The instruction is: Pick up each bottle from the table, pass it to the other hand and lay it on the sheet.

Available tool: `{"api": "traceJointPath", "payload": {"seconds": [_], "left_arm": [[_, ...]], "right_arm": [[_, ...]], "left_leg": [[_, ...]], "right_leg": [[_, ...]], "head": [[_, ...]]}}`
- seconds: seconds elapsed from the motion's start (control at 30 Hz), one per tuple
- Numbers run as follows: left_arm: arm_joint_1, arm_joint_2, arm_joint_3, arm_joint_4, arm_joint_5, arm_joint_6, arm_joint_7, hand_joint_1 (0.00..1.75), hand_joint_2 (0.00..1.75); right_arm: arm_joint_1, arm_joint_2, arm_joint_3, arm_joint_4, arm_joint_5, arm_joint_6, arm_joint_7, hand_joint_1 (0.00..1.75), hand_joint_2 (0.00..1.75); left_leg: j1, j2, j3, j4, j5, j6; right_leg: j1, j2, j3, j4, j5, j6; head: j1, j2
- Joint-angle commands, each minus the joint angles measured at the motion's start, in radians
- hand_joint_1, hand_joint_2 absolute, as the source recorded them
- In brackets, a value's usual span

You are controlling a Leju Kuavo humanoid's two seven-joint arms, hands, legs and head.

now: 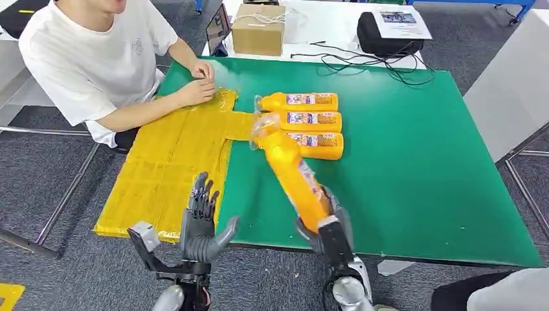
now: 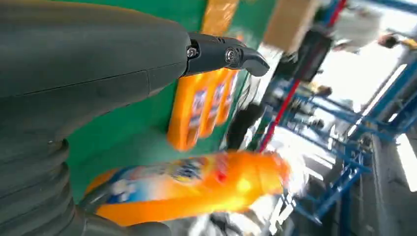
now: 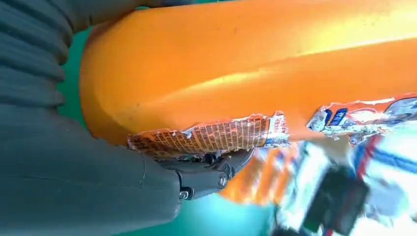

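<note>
Bottle [image 1: 292,173] is gripped at its base by the right hand [image 1: 324,223], fingers wrapped around it, and is tilted up over the green table [image 1: 414,168] with its cap toward three bottles [image 1: 307,123] lying side by side. The left hand [image 1: 201,223] is raised, spread and holding nothing, beside the yellow sheet [image 1: 165,168] (a person's hands [image 1: 197,84] rest on its far end). The held bottle's label is torn and unreadable in the right wrist view; the left wrist view is blurred.

Bare green table [image 1: 414,168] right of three lying bottles [image 1: 304,120], person's hands [image 1: 197,84] on yellow sheet [image 1: 168,162]
</note>
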State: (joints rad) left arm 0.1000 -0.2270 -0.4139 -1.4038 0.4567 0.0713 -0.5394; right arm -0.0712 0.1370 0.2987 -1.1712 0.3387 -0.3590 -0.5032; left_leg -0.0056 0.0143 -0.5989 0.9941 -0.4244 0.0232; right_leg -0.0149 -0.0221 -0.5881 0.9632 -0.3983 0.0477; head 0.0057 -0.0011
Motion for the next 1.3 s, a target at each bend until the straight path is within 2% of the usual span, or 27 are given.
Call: {"api": "traceJointPath", "payload": {"seconds": [0.03, 0.33, 0.4, 0.43, 0.53, 0.73, 0.87, 1.17, 1.3], "left_arm": [[0.007, 0.076, -0.026, 0.051, 0.108, -0.160, 0.087, 0.00, 1.75], [0.007, 0.078, -0.032, 0.054, 0.109, -0.172, 0.090, 0.00, 1.75], [0.004, 0.079, -0.032, 0.051, 0.104, -0.175, 0.093, 0.00, 1.75], [-0.003, 0.084, -0.043, 0.052, 0.064, -0.160, 0.086, 0.00, 1.75], [-0.022, 0.076, -0.053, 0.069, 0.050, -0.166, 0.091, 0.00, 1.75], [-0.068, 0.066, -0.064, 0.090, 0.031, -0.151, 0.094, 0.00, 1.75], [-0.105, 0.052, -0.061, 0.109, 0.022, -0.147, 0.103, 0.00, 1.75], [-0.092, 0.061, -0.068, 0.078, 0.026, -0.164, 0.104, 0.00, 1.75], [-0.063, 0.073, -0.057, 0.026, 0.122, -0.271, 0.114, 0.00, 1.75]], "right_arm": [[0.064, 0.030, -0.031, -0.153, -0.055, 0.004, -0.051, 1.75, 1.75], [0.078, 0.041, -0.001, -0.165, -0.055, 0.002, -0.079, 1.75, 1.75], [0.076, 0.032, 0.065, -0.144, -0.040, 0.049, -0.064, 1.75, 1.75], [0.064, 0.009, 0.136, -0.108, 0.033, 0.060, -0.057, 1.75, 1.75], [0.035, 0.007, 0.266, -0.018, 0.112, 0.071, -0.100, 1.75, 1.75], [-0.036, 0.026, 0.401, 0.107, 0.121, 0.048, -0.131, 1.75, 1.75], [-0.070, 0.012, 0.420, 0.139, 0.103, 0.072, -0.136, 1.75, 1.75], [-0.073, 0.010, 0.429, 0.161, 0.086, 0.106, -0.127, 1.75, 1.75], [-0.069, 0.006, 0.413, 0.181, 0.072, 0.116, -0.109, 1.75, 1.75]], "left_leg": [[0.000, 0.000, 0.002, -0.001, -0.001, -0.001], [0.000, 0.000, 0.002, -0.001, -0.001, -0.001], [0.001, 0.000, 0.002, -0.001, -0.001, -0.001], [0.001, 0.001, 0.004, 0.000, -0.002, -0.002], [0.002, 0.001, 0.006, 0.000, -0.003, -0.002], [0.002, 0.001, 0.003, -0.001, -0.001, -0.002], [0.002, 0.000, 0.002, -0.001, 0.000, -0.001], [0.002, -0.002, 0.004, -0.001, -0.001, -0.001], [0.002, -0.001, 0.005, -0.001, -0.002, -0.002]], "right_leg": [[0.000, 0.001, 0.002, 0.000, -0.001, -0.001], [0.000, 0.001, 0.001, -0.001, -0.001, -0.001], [0.001, 0.002, 0.001, -0.001, -0.001, -0.001], [0.001, 0.003, 0.003, 0.000, -0.002, -0.002], [0.002, 0.004, 0.005, -0.001, -0.002, -0.003], [0.001, 0.003, 0.002, -0.001, -0.001, -0.002], [0.002, 0.002, 0.001, -0.001, 0.000, -0.001], [0.001, 0.001, 0.003, -0.001, -0.001, -0.002], [0.001, 0.002, 0.004, -0.001, -0.002, -0.002]], "head": [[0.000, 0.000], [0.000, 0.000], [0.000, 0.000], [0.000, 0.000], [0.000, 0.000], [0.000, 0.000], [0.000, 0.000], [0.000, 0.000], [0.000, 0.000]]}}
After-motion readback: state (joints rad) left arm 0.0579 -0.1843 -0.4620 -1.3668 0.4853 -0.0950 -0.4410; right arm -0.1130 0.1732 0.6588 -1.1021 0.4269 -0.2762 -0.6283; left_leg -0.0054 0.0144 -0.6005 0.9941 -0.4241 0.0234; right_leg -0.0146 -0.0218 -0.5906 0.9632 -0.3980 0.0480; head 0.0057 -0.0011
